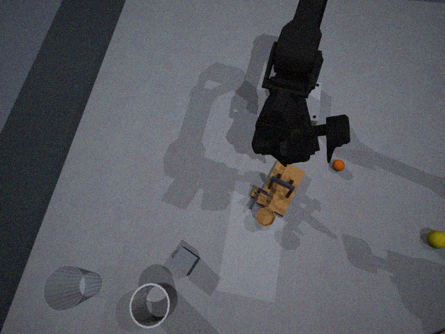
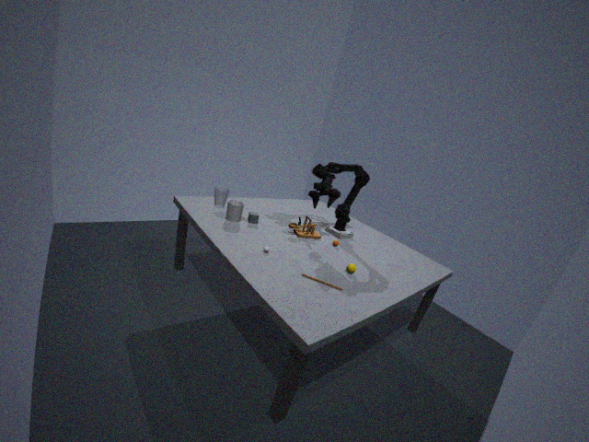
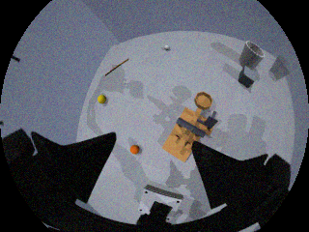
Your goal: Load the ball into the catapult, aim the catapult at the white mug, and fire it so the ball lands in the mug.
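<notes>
My gripper (image 1: 307, 163) (image 2: 321, 206) (image 3: 154, 142) is open and empty, high above the table beside the catapult. The wooden catapult (image 1: 296, 172) (image 2: 309, 234) (image 3: 176, 150) stands on the table; its round cup (image 1: 265, 216) (image 3: 203, 101) is empty and points away from the arm's base. An orange ball (image 1: 338, 165) (image 2: 335, 243) (image 3: 134, 149) lies on the table beside the catapult. The pale mug (image 1: 140, 309) (image 2: 234, 212) (image 3: 250, 56) stands upright, beyond the catapult's cup end and off to one side.
A grey block (image 1: 183, 260) (image 2: 253, 217) (image 3: 246, 78) sits near the mug. A ribbed cup (image 1: 62, 287) (image 2: 220, 196) (image 3: 279, 68) stands farther out. A yellow ball (image 1: 436, 239) (image 2: 351, 268) (image 3: 101, 99), a small white ball (image 2: 265, 250) (image 3: 166, 47) and a thin stick (image 2: 321, 281) (image 3: 117, 67) lie apart.
</notes>
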`<state>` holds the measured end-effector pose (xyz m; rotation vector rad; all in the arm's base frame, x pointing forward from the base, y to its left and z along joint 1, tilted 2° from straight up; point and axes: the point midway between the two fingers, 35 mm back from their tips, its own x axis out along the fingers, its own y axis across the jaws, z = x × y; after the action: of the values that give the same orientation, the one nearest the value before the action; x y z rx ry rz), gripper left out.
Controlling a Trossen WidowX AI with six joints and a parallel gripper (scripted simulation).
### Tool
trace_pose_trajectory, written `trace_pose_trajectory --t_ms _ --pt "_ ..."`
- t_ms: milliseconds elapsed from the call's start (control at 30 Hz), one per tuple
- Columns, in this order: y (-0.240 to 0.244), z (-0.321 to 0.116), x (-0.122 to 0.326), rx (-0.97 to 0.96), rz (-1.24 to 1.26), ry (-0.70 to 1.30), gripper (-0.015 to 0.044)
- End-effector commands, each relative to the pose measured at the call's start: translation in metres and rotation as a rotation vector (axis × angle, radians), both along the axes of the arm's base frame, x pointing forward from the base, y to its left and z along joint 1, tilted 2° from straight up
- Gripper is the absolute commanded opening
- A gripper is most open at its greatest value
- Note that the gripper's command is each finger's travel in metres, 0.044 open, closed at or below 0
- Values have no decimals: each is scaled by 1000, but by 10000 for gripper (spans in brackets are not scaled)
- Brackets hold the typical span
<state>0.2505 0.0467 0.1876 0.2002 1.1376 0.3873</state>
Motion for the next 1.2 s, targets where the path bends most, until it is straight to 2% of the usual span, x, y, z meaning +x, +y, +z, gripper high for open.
trace_pose_trajectory --t_ms 0,567,767,933,1167 --pt "-1 -11 1 -47 -71 105 440" --pt "-10 -45 3 -368 -365 418 440" --pt "-10 -47 4 -372 -368 420 440" --pt "-13 -90 3 -372 -368 420 440" --pt "-13 -94 3 -372 -368 420 440"
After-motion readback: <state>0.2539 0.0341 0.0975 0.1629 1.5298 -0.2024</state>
